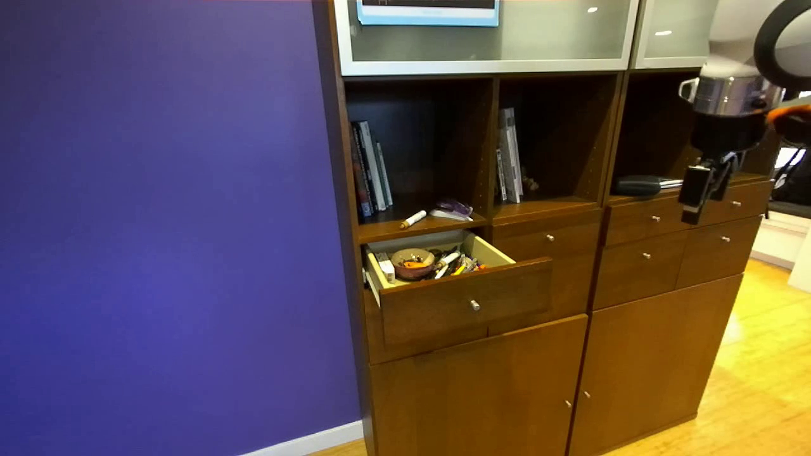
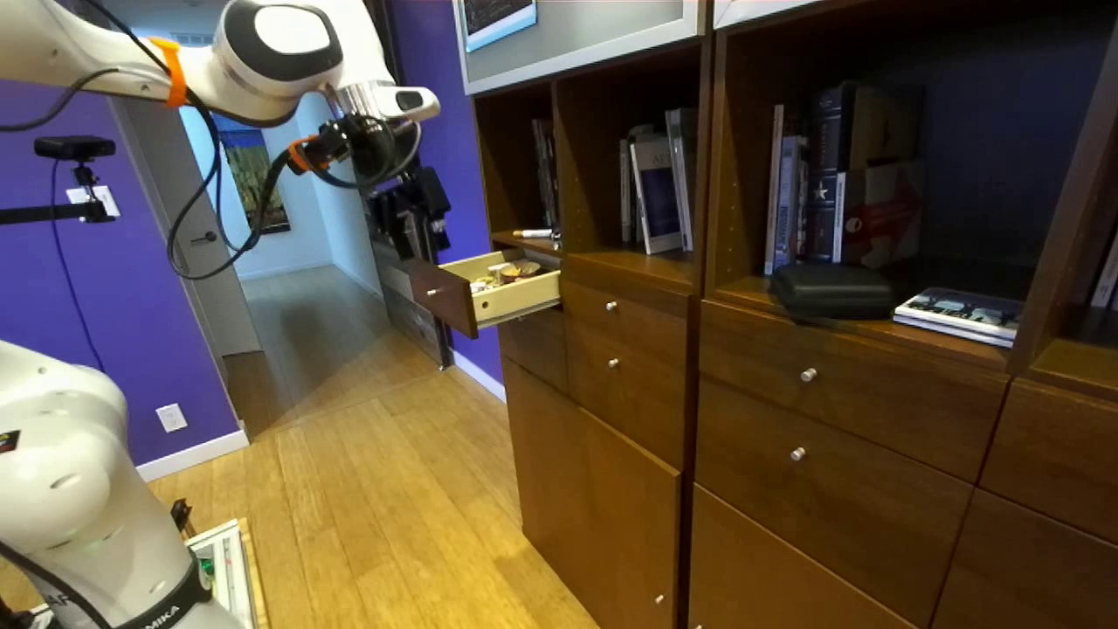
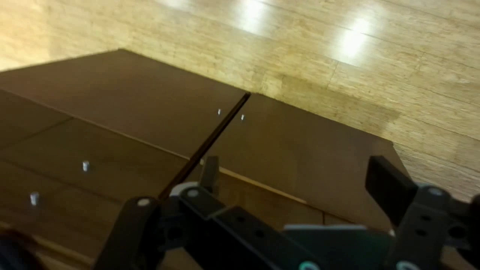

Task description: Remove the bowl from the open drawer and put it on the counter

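While the pincer (image 3: 294,175) gapes, the wooden drawer (image 1: 431,315) holds a round bowl (image 1: 413,273)

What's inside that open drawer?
The drawer holds a bowl with orange showing inside, a white boxy thing and a jumble of pen-like things. Its front and these things hide much of the bottom; I can't tell what lies underneath.

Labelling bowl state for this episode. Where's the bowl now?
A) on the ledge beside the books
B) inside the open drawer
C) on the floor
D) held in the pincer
B: both exterior views show the bowl inside the open drawer, while in the wrist view the pincer stands open, holding nothing.
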Controlling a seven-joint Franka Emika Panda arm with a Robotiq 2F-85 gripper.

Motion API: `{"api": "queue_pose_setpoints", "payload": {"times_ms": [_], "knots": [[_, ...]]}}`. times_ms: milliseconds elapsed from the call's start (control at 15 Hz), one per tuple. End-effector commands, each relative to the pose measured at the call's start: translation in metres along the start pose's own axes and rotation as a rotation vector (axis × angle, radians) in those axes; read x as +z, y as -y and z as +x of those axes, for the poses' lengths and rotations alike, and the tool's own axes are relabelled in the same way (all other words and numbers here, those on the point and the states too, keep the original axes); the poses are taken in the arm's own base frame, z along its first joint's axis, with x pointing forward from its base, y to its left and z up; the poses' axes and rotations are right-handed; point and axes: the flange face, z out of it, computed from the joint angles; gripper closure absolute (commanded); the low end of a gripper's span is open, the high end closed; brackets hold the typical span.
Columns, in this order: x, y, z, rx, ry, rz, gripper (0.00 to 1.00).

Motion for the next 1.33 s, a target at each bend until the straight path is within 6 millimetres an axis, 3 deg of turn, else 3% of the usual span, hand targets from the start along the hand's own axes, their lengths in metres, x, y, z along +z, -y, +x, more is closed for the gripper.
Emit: {"api": "queue_pose_setpoints", "payload": {"times_ms": [0,333,600,667,867,1267], "knots": [[-0.055,0.045,0.039,-0.167,-0.117,-0.031,0.0],[-0.108,0.121,0.096,-0.401,-0.299,0.022,0.0],[-0.116,0.184,0.129,-0.571,-0.392,0.116,0.0],[-0.109,0.164,0.11,-0.495,-0.361,0.067,0.0],[-0.107,0.187,0.127,-0.549,-0.372,0.096,0.0],[-0.11,0.185,0.129,-0.555,-0.38,0.097,0.0]]}}
